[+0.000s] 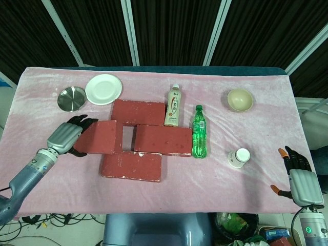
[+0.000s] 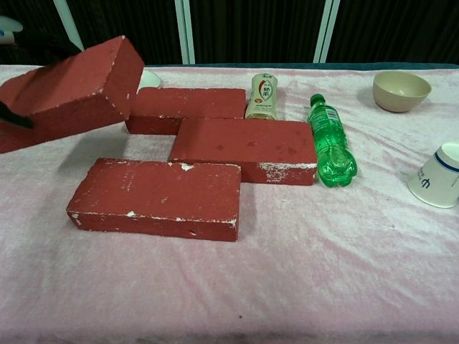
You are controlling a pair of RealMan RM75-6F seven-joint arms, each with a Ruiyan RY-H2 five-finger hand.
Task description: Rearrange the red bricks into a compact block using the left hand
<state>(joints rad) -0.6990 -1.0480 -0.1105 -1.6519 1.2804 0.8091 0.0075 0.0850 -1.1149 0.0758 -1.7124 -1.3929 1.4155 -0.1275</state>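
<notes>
Red brick (image 1: 99, 137) raised, clasped by left hand (image 1: 65, 138) fingers (image 1: 78, 119)

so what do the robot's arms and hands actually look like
The left hand has a silver-grey metallic back and black fingers, on a blue-grey arm with a round silver wrist joint. The right hand has the same silver back and black fingers, with orange tips on some, and a wrist cuff with a small green light.

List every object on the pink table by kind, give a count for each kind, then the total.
Red bricks: 4
Bottles: 2
Plates: 2
Bowl: 1
Paper cup: 1
Total: 10
</notes>
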